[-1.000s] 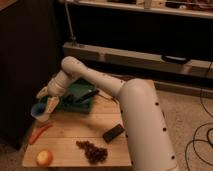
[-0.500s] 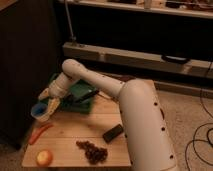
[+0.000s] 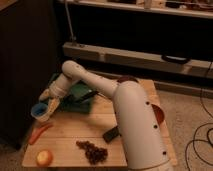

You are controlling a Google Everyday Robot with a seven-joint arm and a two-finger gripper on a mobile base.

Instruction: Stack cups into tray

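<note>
"What moved since a moment ago?"

"The near part of the arm moved left. The white arm [image 3: 131, 120] stays bent over the left side of the wooden worktop [image 3: 75, 126]. The gripper [image 3: 49, 106] moved down a little."

"Where is the blue cup [image 3: 37, 111]?"

"At the left edge of the worktop. The gripper is just to its right and touches it."

"Does the gripper hold it?"

"I cannot tell. The gripper is partly open."

"And the tray [image 3: 80, 91]?"

"The dark green tray lies farther back, to the right of the cup. The arm covers part of it. The cup is outside the tray."

"What else is there?"

"An orange carrot [image 3: 39, 133] lies just nearer than the cup. A round yellow-red fruit [image 3: 44, 157] sits at the near left corner. A dark bunch of grapes [image 3: 93, 151] is to its right. A small dark block [image 3: 111, 134] lies next to the arm. A red-brown bowl [image 3: 159, 114] peeks out on the right behind the arm."
</note>
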